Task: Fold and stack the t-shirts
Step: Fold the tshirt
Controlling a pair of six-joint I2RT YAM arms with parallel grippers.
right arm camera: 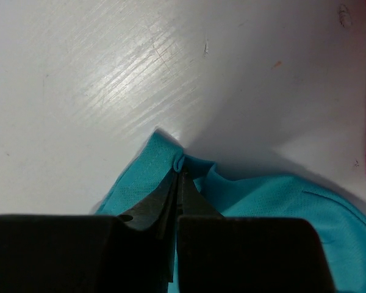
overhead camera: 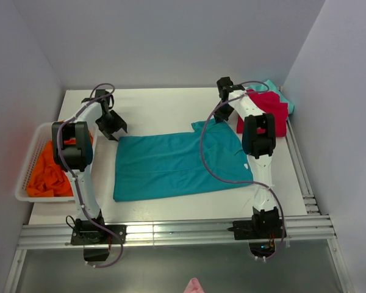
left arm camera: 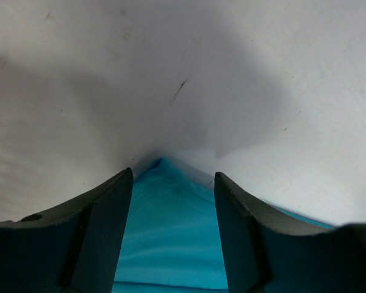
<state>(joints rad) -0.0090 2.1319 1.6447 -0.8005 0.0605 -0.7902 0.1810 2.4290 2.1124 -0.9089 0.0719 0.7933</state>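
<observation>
Nearest the arm bases, the silver aluminium rails (overhead camera: 171, 232) run along the white table (overhead camera: 165, 104). Just beyond them the teal-blue cotton t-shirt (overhead camera: 171, 168) lies spread flat in the middle of the table, its long side running left to right (a small white label shows near its right end).

To the left, a white slatted plastic basket (overhead camera: 29, 160) sits at the table's edge and holds a crumpled orange t-shirt (overhead camera: 49, 174).

At the teal-blue t-shirt's far left corner, the left gripper (overhead camera: 113, 125) hangs with its jaws spread. In the left wrist view the pointed corner of cloth (left arm camera: 171, 244) lies between the two black fingers (left arm camera: 104, 232). I cannot tell whether they touch it.

At the far right corner, the right gripper (overhead camera: 219, 116) is clenched on the fabric. In the right wrist view its tips (right arm camera: 180, 174) pinch a small raised fold at the cloth's edge (right arm camera: 262, 201).

Farthest off, in the right rear corner, a red t-shirt (overhead camera: 271, 113) lies on a light-teal t-shirt (overhead camera: 288, 105).
</observation>
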